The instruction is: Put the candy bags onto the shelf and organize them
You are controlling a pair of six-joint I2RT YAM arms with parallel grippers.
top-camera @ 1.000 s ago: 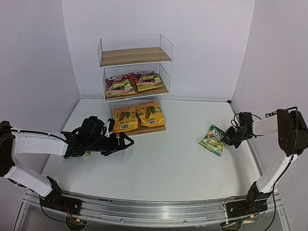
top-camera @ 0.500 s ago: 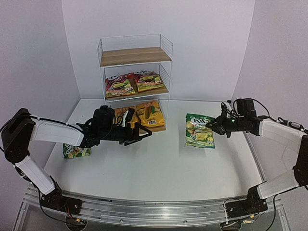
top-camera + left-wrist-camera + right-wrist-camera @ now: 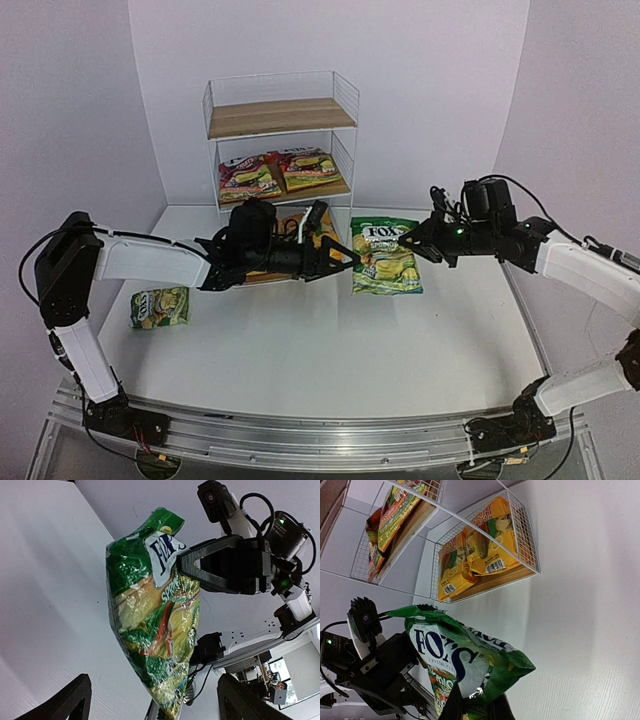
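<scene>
A green candy bag hangs in the air in front of the shelf, and my right gripper is shut on its top right corner. In the right wrist view the same bag sits pinched in that gripper. My left gripper stands open at the bag's left edge; in its wrist view the bag's lower end lies between the spread fingers. A second green bag lies flat at the table's left. Two red bags fill the middle board. Two yellow bags lie on the bottom board.
The shelf's top wooden board holds nothing. My left arm stretches across in front of the bottom tier and hides part of it. The shelf's white wire side is close to the hanging bag. Purple walls enclose the white table.
My right arm has lifted the green bag off the table's right side and carried it left to the centre. My left arm has swung right, uncovering the other green bag, and its jaws now flank the held bag.
</scene>
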